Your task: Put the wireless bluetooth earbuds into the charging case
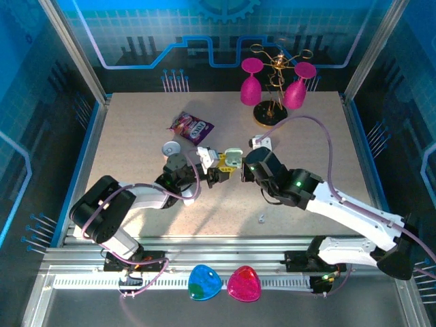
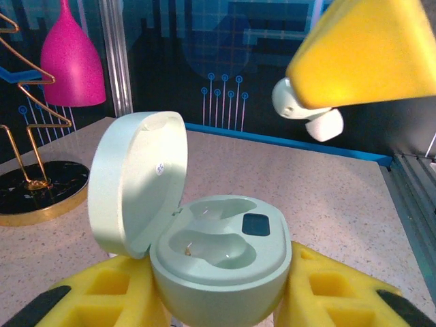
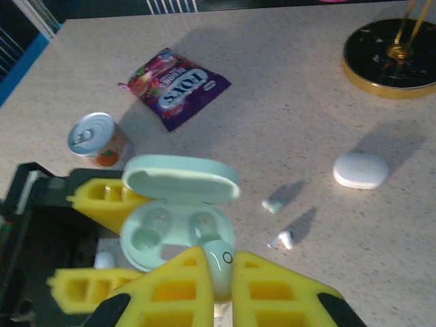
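My left gripper point(image 2: 221, 300) clamped on the open mint charging case point(image 2: 211, 252), my right gripper point(image 3: 218, 272) pinching one earbud point(image 2: 308, 112) just above it, right wrist view adding two loose earbuds point(image 3: 281, 238) on the table point(image 3: 306, 122) near a white case point(image 3: 360, 170).

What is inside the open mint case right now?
Two moulded wells, both apparently empty, and a small dark panel beside them. The rear well's floor is partly hidden by the ridge between them. The earbud hangs outside the mint case.
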